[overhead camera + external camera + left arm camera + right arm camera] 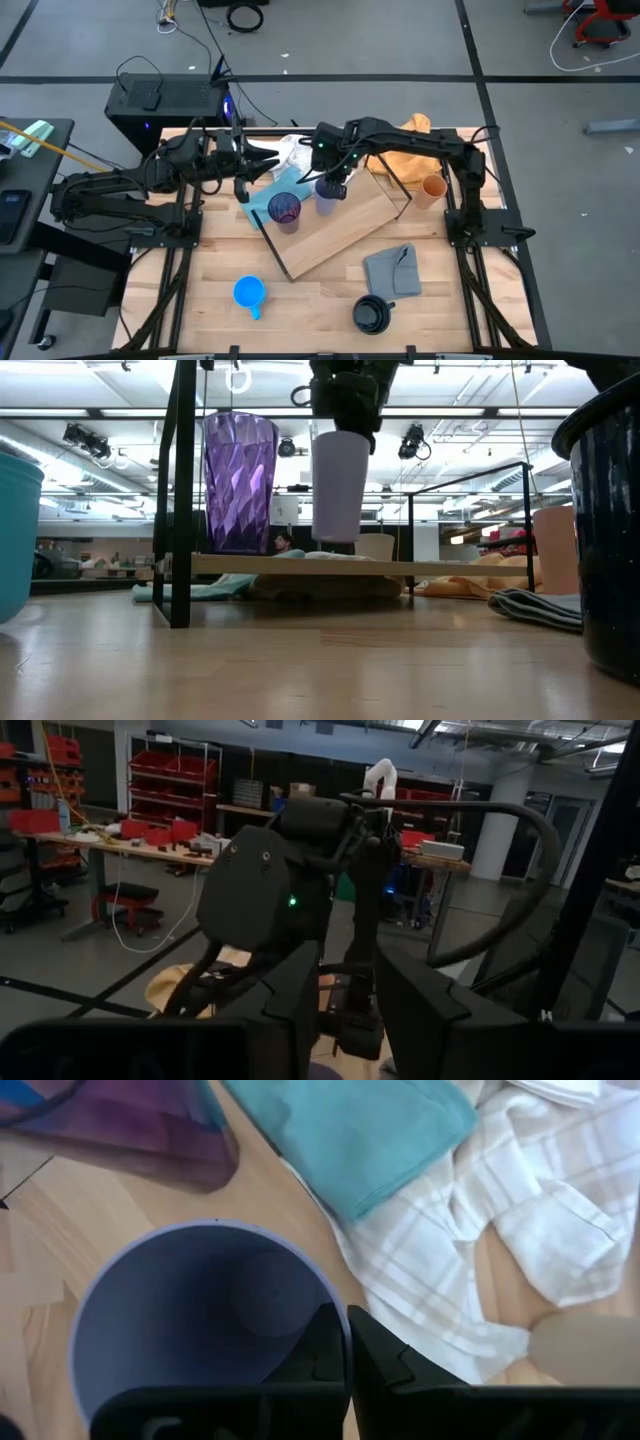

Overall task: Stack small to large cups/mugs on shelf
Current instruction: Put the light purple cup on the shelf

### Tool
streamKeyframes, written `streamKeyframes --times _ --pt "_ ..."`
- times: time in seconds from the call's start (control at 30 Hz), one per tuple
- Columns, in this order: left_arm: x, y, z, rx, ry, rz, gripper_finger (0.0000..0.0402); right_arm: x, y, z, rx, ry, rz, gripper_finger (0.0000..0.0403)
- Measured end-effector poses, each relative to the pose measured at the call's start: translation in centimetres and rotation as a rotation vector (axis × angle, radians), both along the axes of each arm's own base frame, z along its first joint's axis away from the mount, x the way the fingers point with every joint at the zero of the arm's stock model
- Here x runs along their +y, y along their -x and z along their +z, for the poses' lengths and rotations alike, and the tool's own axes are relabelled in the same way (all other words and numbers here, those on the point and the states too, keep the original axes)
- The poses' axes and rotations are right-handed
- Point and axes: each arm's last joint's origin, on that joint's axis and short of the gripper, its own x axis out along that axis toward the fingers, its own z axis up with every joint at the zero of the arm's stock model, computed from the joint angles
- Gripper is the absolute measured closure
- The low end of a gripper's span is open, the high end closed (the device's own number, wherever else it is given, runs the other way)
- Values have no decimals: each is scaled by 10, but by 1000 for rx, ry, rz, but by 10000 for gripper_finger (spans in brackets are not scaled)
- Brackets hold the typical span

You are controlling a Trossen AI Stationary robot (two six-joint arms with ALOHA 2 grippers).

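- Because the right claw (331, 183) pinches the lavender cup (327, 197) by its rim, one finger inside and one outside as the right wrist view shows, the cup hangs upright with its mouth up, ready to be lowered.
- In the low view the lavender cup (340, 485) hangs just clear of the shelf (400, 567), its base not touching the board, so I judge the placing not yet done.
- The dark purple tumbler (285, 210) stands on the shelf (345, 235) just left of the carried cup, probably the start of a row.
- The left claw (262, 157) waits over the bench, left of centre; whether it is open I cannot tell.
- The bright blue mug (249, 293) and black mug (371, 315) sit near, off the shelf, and the orange cup (434, 187) stands far right, all apparently awaiting their turn.
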Motion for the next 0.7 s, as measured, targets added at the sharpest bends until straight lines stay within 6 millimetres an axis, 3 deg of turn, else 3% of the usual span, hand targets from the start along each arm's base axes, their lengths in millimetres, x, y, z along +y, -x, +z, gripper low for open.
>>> streamKeyframes --times 0.23,0.7 --pt "0 0 0 6 1 0 294 0 -6 -9 19 21 -6 400" --pt "0 0 -1 6 1 0 294 1 -11 -8 -21 53 -22 400"
